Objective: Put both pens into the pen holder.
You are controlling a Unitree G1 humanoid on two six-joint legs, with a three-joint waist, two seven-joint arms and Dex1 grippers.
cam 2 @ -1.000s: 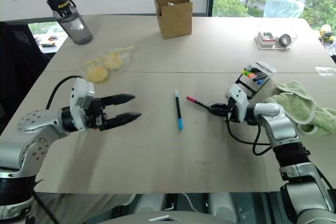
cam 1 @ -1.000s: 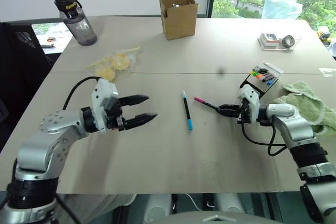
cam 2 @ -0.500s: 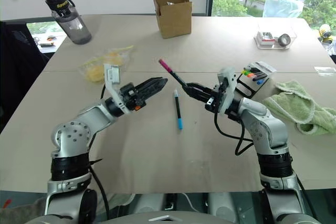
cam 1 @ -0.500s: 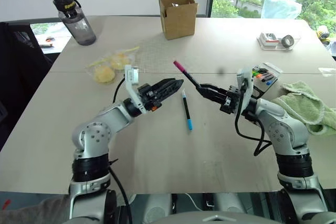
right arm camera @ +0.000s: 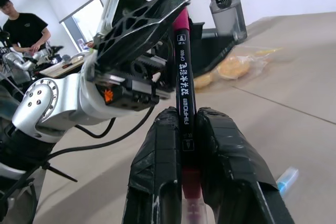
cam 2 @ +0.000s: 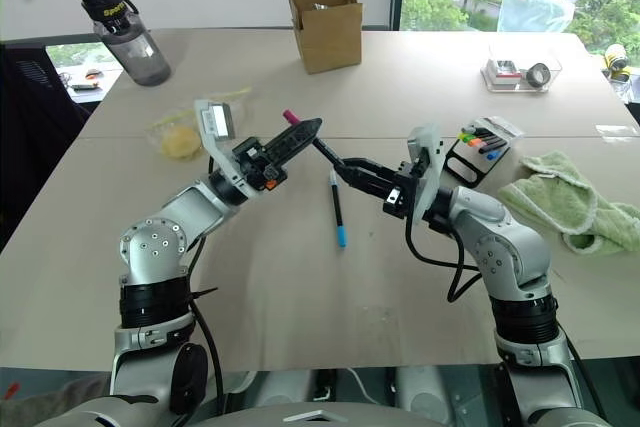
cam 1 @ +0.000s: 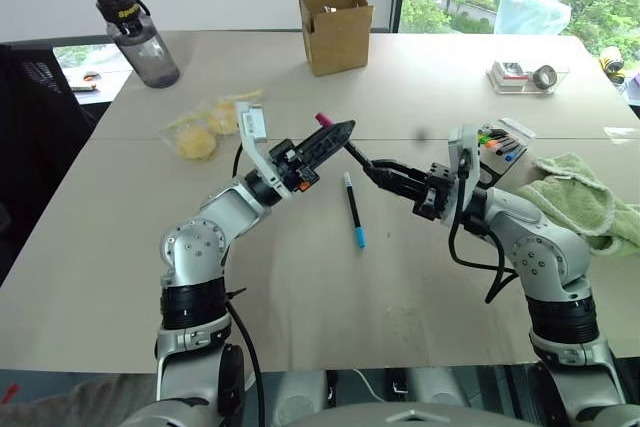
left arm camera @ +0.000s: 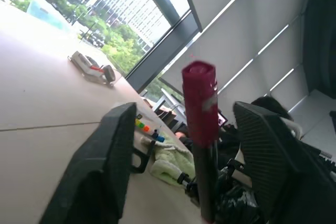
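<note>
My right tool (cam 1: 388, 173) grips the pink pen (cam 1: 352, 153) by its lower barrel, holding it above the bench (cam 1: 420, 277); the pen's long axis slants up and leftward, pink cap toward my left arm; my left tool (cam 1: 336, 131) has its two fingers half spread either side of that cap, not clamped on it; the blue pen (cam 1: 354, 209) lies flat on the bench just below, pointing toward me; the pen holder (cam 1: 497, 143) sits behind my right arm, nearer that arm, so the right side looks better placed to reach it.
</note>
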